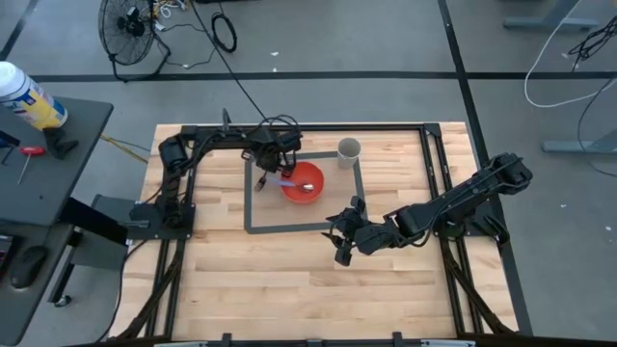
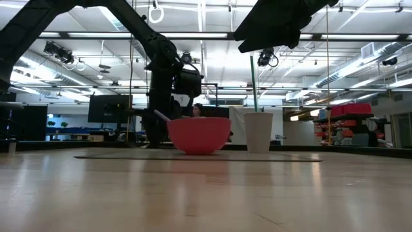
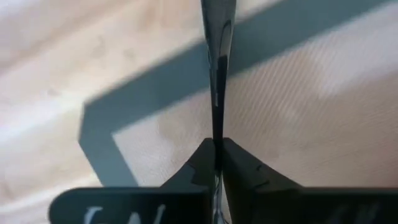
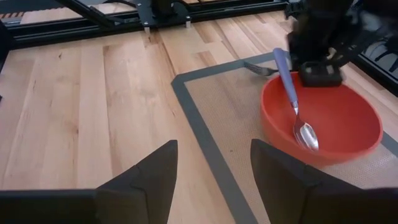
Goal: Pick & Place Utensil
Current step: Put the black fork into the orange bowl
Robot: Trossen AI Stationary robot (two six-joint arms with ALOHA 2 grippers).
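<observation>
Red bowl [image 1: 303, 183] at upper middle held a spoon [image 4: 296, 106]. Just beside it, the left gripper [image 3: 217, 163] pinched a fork [image 3: 217, 56]. The right gripper [image 4: 213, 171] hung apart at lower middle. Wooden table [image 1: 289, 289], grey mat [image 4: 205, 134], white cup [image 2: 258, 131].

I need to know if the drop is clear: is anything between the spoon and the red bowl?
Nothing visible blocks it. The head of the metal spoon with the pale blue handle already lies inside the round red bowl. The left gripper is shut on a metal fork beside the bowl, not in the way.
</observation>
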